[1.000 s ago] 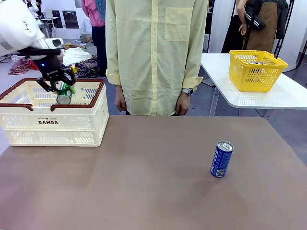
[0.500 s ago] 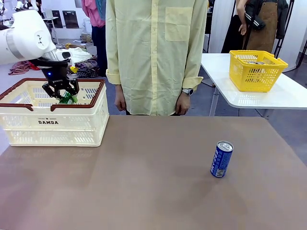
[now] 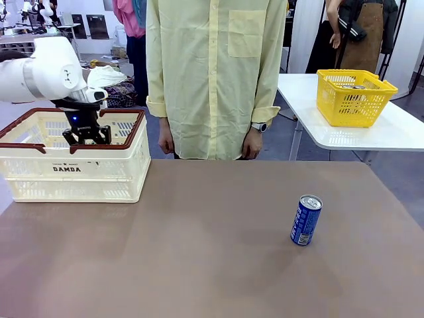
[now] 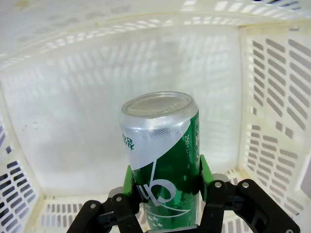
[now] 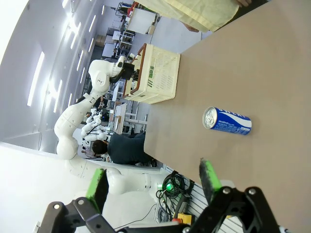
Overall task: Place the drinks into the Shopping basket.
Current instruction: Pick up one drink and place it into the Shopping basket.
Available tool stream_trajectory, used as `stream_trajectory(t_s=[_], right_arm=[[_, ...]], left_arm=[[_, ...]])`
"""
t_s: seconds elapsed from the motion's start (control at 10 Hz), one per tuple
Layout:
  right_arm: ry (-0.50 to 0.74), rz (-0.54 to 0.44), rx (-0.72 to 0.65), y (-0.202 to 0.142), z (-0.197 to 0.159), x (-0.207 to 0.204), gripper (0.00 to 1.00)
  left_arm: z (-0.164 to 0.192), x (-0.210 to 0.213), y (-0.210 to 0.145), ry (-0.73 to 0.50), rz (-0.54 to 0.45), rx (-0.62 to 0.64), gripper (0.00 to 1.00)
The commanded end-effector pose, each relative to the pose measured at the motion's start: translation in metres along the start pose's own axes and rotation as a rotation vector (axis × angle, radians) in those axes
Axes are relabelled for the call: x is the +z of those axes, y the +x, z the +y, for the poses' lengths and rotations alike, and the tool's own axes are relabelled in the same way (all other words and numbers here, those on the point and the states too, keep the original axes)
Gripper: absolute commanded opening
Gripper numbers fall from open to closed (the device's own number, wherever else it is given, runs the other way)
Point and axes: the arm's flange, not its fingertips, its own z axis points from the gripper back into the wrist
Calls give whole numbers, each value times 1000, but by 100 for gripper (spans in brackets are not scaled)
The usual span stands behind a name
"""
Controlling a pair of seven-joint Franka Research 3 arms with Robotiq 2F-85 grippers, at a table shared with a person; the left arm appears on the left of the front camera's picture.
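- The left gripper [image 4: 166, 172], partly closed, clamps the green can [image 4: 160, 141] between its pads, down inside the basket [image 3: 73, 169], whose slatted walls surround it.
- The right gripper [image 5: 151, 174] gapes wide, holding nothing. The blue can [image 5: 227, 120] stands ahead of it on the table [image 3: 199, 252], well apart.

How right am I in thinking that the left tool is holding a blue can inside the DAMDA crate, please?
Not quite: the can gripped by the left tool is the green can, not a blue one, as the left wrist view shows. The rest is right: it is held inside the DAMDA crate.
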Motion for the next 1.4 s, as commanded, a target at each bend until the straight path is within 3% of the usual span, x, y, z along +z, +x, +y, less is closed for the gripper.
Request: stream_trajectory(t_s=[0.0,0.1,0.2,0.3,0.4,1.0,1.2,1.3], right_arm=[[15,-13,7,4,4,0,100],[15,-13,7,4,4,0,100],[15,-13,7,4,4,0,100],[15,-13,7,4,4,0,100],[15,-13,7,4,4,0,100],[15,-13,7,4,4,0,100],[15,-13,7,4,4,0,100],[15,-13,7,4,4,0,100]], left_arm=[[-5,2,14,36,-11,22,0],[-5,2,16,29,-12,19,0],[-4,2,15,16,-23,19,11],[-3,3,14,11,-26,22,60],[-3,3,13,9,-26,18,100],[-5,4,8,20,-9,0,100],[-6,42,-17,-30,-32,-10,100],[-7,78,-35,-111,-25,-74,100]])
